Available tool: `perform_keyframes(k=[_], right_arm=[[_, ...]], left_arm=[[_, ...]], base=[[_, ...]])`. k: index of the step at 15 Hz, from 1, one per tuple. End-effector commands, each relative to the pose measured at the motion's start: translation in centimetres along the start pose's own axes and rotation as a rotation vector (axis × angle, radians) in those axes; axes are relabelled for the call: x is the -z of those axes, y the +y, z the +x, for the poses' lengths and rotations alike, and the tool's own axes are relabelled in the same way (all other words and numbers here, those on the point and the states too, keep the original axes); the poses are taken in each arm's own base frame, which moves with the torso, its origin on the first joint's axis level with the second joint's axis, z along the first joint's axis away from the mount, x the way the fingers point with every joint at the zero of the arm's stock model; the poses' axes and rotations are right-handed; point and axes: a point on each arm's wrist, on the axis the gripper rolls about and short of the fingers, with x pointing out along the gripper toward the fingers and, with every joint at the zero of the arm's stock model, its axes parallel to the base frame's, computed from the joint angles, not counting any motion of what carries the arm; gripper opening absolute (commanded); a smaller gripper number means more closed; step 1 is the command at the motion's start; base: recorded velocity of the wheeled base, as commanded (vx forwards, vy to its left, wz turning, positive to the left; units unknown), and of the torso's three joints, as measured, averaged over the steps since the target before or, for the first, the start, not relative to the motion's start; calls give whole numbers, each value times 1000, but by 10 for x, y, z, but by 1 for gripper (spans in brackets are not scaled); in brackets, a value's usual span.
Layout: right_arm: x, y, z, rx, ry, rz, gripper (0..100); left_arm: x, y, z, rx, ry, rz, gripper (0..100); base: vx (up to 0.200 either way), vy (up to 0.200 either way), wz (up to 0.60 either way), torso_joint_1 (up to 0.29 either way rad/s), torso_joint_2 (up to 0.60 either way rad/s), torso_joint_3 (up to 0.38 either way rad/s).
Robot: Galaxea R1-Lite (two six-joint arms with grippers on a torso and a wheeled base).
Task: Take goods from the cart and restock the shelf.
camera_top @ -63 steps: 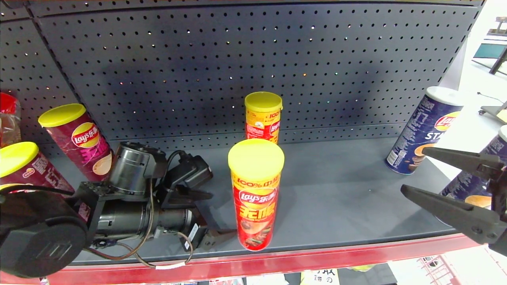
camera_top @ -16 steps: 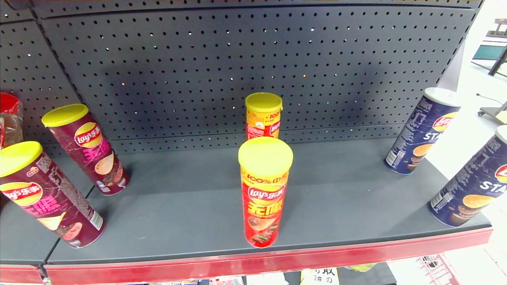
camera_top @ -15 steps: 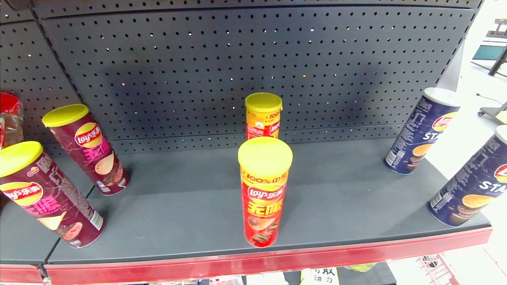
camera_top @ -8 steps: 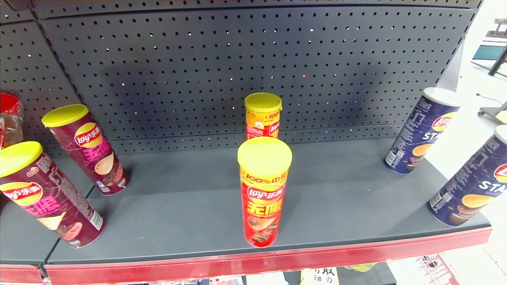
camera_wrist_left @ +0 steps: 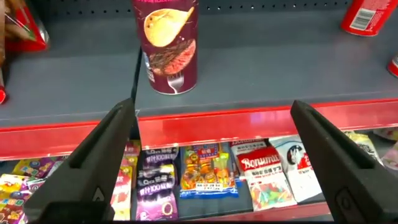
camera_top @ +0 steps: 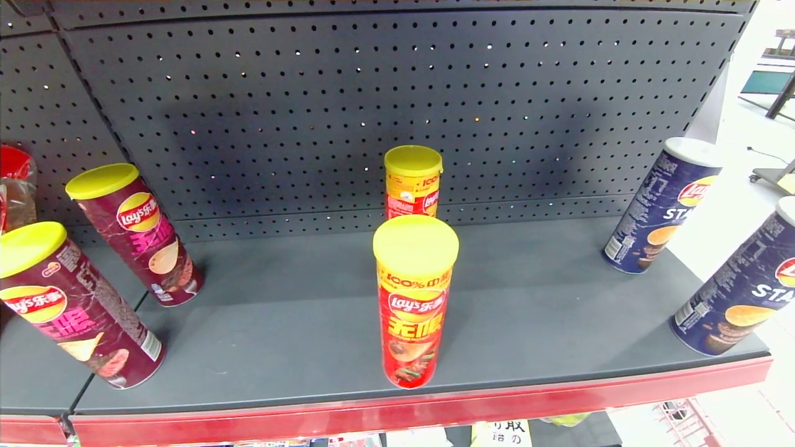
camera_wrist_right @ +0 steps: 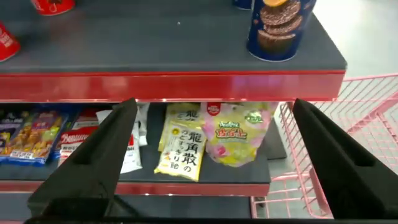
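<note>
The left claw (camera_wrist_left: pixel 212 107) is held level in front of the shelf (camera_top: pixel 298 335), above the level of its red front edge and facing it, with the fingers spread wide and nothing between them. The right claw (camera_wrist_right: pixel 214 102) has the same pose further along the front edge, near the right front corner: jaws wide apart, empty, aimed at the lower tier where snack bags (camera_wrist_right: pixel 186 146) lie. The pink wire cart (camera_wrist_right: pixel 311 168) stands just past the shelf's right end.

The front red can (camera_top: pixel 413 310) stands upright at the middle of the front edge, long axis vertical, yellow lid up, its printed face turned outward. The rear red can (camera_top: pixel 413 183) stands upright straight behind it, against the pegboard (camera_top: pixel 372 93). Two maroon cans (camera_top: pixel 133 233) stand upright toward the left end, one near the front edge and one further back. Two blue cans (camera_top: pixel 664 205) stand upright at the right end, the nearer one by the right front corner.

About four seconds earlier, both arms were up over the shelf, the left claw open just beside the front red can and the right claw open at the right front corner. Both have since pulled back out past the front edge, and the can stands free.
</note>
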Motion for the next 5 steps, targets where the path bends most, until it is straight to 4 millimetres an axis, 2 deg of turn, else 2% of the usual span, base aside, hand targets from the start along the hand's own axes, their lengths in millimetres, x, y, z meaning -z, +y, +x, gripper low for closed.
perform_keyframes(k=[1, 5], right_arm=[[1, 0, -3, 13, -43, -5, 100], [1, 0, -3, 14, -43, -4, 100]], left_arm=[[0, 0, 0, -1, 2, -1, 100], [0, 0, 0, -1, 4, -1, 100]], base=[[0, 0, 0, 0, 0, 0], [0, 0, 0, 0, 0, 0]])
